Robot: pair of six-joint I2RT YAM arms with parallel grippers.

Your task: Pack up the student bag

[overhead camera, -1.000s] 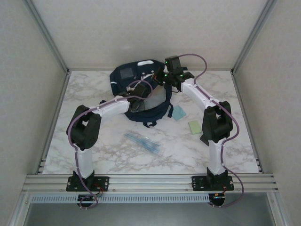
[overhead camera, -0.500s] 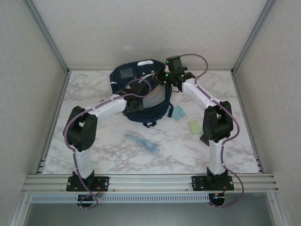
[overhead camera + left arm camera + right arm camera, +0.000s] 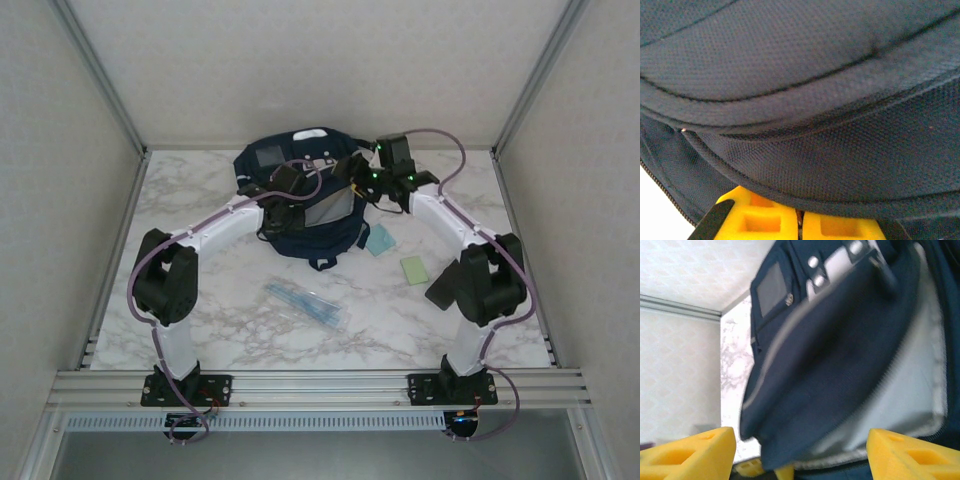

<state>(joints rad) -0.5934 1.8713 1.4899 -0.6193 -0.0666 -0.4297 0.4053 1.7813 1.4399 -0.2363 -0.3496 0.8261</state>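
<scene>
Student bag (image 3: 250, 172): lies at the far middle of the marble worktop (image 3: 200, 320); its mouth gapes and shows pale lining.
Left pincer (image 3: 283, 205): clamped tight on the bag's hem at the left side of the opening; in the left wrist view the yellow fingers (image 3: 765, 222) press together under the navy fabric (image 3: 800, 100).
Right pincer (image 3: 356, 176): spread wide and holding nothing, over the bag's right side; in the right wrist view (image 3: 802, 452) it faces the open mouth (image 3: 840, 365).
Pale blue flat piece (image 3: 380, 240): just beside the bag's near right edge.
Green pad (image 3: 414, 268): near the blue piece.
Clear packet (image 3: 305, 303): closer to the arm bases, apart from the bag.
</scene>
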